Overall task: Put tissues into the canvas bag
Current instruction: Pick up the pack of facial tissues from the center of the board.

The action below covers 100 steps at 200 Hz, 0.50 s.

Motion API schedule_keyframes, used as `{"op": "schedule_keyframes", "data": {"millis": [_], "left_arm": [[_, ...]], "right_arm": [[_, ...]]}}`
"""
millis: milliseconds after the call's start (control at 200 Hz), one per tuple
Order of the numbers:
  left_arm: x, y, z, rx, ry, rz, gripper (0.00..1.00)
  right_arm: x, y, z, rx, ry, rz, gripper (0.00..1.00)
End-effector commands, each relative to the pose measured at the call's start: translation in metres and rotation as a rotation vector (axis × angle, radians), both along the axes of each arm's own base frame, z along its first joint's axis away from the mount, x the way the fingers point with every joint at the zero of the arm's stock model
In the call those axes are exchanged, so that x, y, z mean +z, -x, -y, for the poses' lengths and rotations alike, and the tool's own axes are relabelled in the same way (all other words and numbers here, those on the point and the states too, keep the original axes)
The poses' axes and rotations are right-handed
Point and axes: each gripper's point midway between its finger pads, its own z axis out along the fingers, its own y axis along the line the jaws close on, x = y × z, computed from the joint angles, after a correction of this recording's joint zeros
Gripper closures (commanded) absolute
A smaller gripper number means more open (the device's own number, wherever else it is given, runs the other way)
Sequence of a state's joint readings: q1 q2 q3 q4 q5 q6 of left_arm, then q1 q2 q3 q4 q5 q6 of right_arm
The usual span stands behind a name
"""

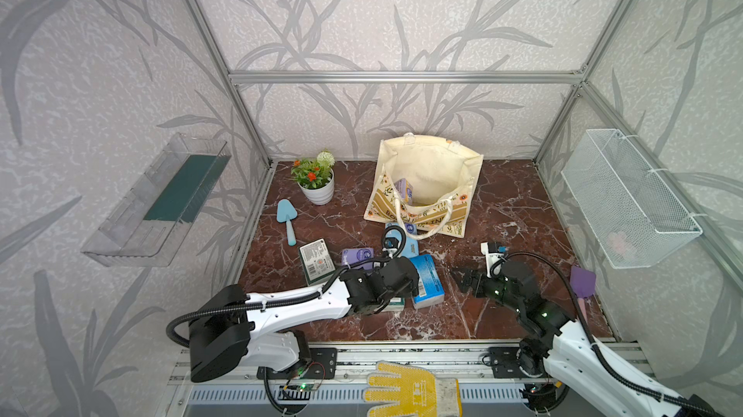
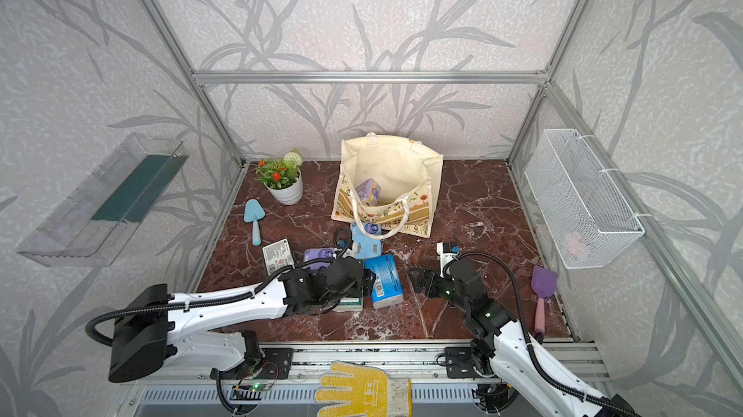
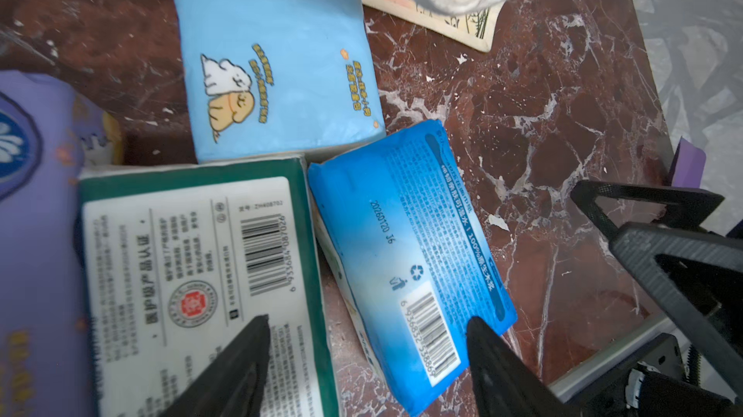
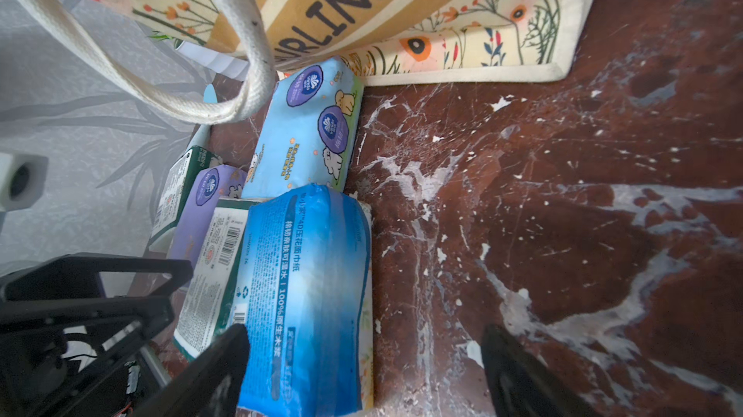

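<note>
The cream canvas bag [image 1: 430, 161] stands open at the back with one lilac tissue pack [image 1: 404, 190] inside. In front of it lie a light blue pack [image 3: 273, 53], a lilac pack [image 1: 357, 255], a bright blue pack [image 3: 402, 234] and two dark green packs [image 3: 181, 254] [image 1: 316, 260]. My left gripper [image 3: 368, 334] hangs open just above them, with one finger over the green pack's label and the other at the bright blue pack's outer edge. To the right of that pack my right gripper [image 4: 366, 338] is open, with one finger beside it and the other over bare table.
A potted plant [image 1: 315, 177] and a blue trowel [image 1: 287, 218] sit at the back left. A purple spade [image 1: 583, 284] lies by the right wall under a white wire basket [image 1: 627, 197]. A clear shelf [image 1: 157, 201] hangs on the left wall. A yellow glove [image 1: 410, 391] lies on the front rail.
</note>
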State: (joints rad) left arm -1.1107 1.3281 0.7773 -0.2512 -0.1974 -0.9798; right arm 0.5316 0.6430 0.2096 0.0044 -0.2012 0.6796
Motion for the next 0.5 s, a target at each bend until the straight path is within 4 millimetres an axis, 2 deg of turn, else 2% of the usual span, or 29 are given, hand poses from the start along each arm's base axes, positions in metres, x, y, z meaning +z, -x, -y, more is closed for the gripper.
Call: {"op": "schedule_keyframes", "data": {"millis": [0,230,495], "left_arm": [[0.008,0.004,0.021,-0.016,0.078,-0.041,0.36],[0.004,0.004,0.03,-0.027,0.053,-0.068,0.44],[-0.008,-0.001,0.027,0.002,-0.04,-0.097,0.48]], "right_arm": [[0.005,0.001,-0.012,0.044,-0.061,0.001,0.11],[-0.001,0.001,-0.022,0.084,-0.065,-0.037,0.14],[-0.005,-0.006,-0.025,0.087,-0.03,-0.051,0.21]]}}
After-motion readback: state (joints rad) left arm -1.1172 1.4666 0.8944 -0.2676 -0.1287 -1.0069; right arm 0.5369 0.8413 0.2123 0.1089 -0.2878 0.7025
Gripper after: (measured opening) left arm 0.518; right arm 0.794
